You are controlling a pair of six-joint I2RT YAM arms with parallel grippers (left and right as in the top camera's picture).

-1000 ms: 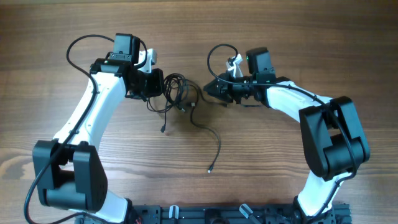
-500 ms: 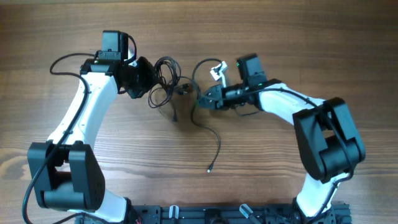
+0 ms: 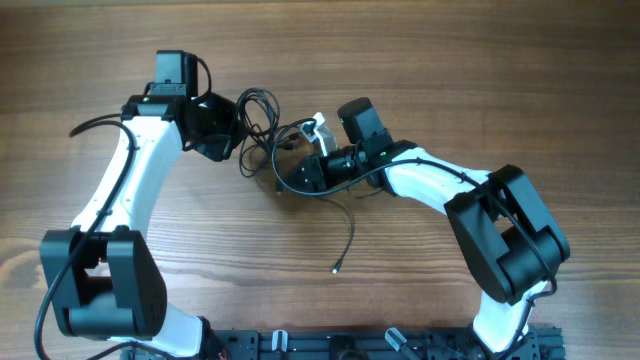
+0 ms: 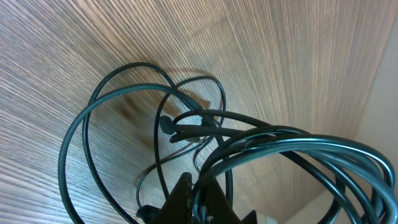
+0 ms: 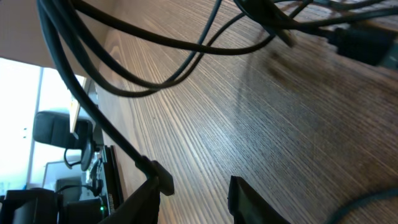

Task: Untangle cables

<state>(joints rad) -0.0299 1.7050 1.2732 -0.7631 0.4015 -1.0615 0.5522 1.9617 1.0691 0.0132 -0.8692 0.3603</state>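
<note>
Cables (image 4: 298, 144) bunch between left tool (image 3: 230, 137) and right tool (image 3: 287, 177).

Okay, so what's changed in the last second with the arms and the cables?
The left fingers, shut on the cables, pulled the bundle left and away. The right fingers, apart, swept left to the bundle's near side. The loose tail's plug end stayed put.

Worktop (image 3: 450, 80) is wood, or maybe a wood-look laminate, with fine straight grain and a smooth matt finish, barely any glare. Cables (image 4: 292, 144) have a smooth, black, rubbery-looking sheath that picks up a bluish sheen up close. Arms (image 3: 128, 175) are smooth white plastic shells, slightly glossy, with matt black plastic at the joints.
</note>
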